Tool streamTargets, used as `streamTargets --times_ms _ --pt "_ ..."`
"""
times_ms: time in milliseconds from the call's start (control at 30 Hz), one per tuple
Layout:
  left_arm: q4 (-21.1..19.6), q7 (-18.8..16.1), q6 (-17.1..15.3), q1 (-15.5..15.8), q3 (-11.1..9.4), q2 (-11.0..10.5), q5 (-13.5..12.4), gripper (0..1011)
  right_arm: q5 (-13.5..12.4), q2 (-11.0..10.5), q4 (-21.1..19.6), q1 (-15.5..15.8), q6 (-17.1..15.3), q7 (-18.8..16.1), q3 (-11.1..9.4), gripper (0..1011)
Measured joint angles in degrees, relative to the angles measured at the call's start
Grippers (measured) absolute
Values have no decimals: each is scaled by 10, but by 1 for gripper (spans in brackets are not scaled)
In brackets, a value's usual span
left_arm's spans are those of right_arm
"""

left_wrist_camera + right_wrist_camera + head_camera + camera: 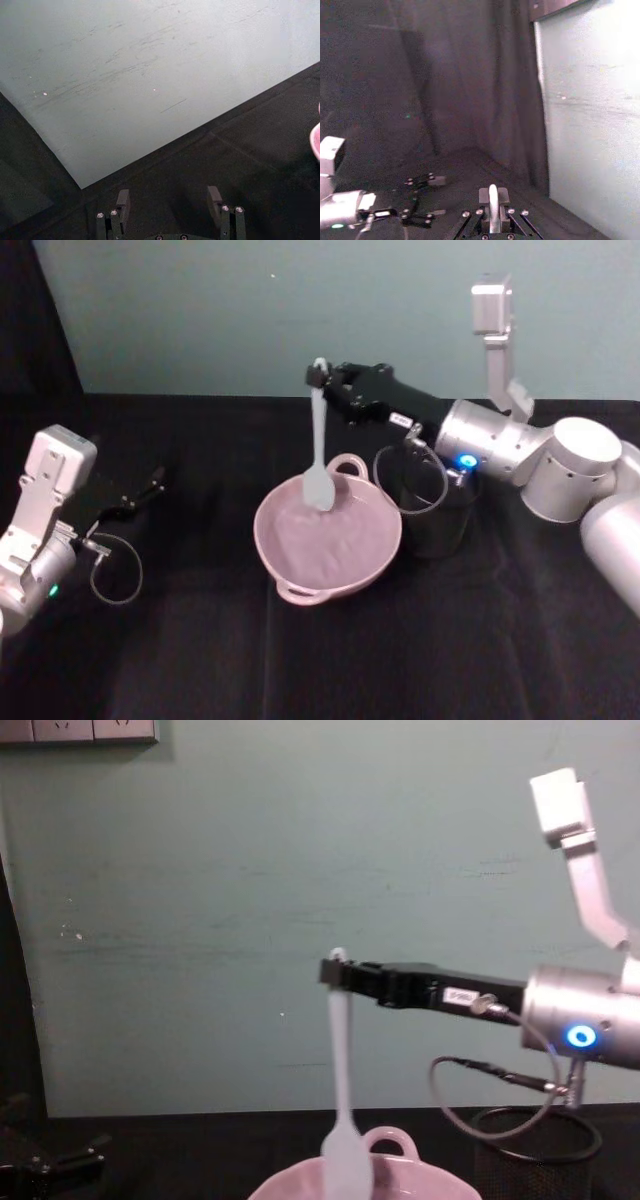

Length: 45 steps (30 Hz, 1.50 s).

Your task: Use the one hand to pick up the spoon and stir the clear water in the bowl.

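- Black-clothed bench (200,640) carries the pink bowl (268,540); its clear water (335,540) barely shows.
- Right gripper (322,378): jaws clamped on the upright spoon (319,440), whose head hangs over the bowl.
- Left gripper (152,482) is parked at the left, jaws apart.
- White label (402,421): the writing is illegible.

Rear wall (200,310): pale teal, matte, with scuff marks. White socket plates (80,730) are mounted high on it, toward the left. Black cloth (320,660) covers the work surface. Dark curtain (445,75) hangs in folds, adjoining the wall.
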State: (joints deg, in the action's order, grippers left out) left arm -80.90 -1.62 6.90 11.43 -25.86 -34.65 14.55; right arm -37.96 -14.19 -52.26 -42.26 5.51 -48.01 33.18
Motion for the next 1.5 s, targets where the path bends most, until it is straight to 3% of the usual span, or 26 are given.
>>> streamTargets --times_ms 167,300,600,800,1100,1367,1500 --pt "0 0 0 0 0 0 0 1011 -2 -19 -17 11 -5 6 -16 110" --pt "0 0 0 0 0 0 0 1011 -2 -42 -54 33 -16 13 -24 110" --pt "0 0 0 0 0 0 0 1011 -8 -80 -133 80 -31 22 -28 110" --pt "0 0 0 0 0 0 0 1011 -12 -89 -167 97 -37 24 -22 111" --pt "0 0 0 0 0 0 0 1011 -14 -72 -166 91 -38 15 2 110" --pt "0 0 0 0 0 0 0 1011 -13 -30 -109 57 -27 6 19 110" --pt "0 0 0 0 0 0 0 1011 -11 -20 -90 45 -23 6 20 110"
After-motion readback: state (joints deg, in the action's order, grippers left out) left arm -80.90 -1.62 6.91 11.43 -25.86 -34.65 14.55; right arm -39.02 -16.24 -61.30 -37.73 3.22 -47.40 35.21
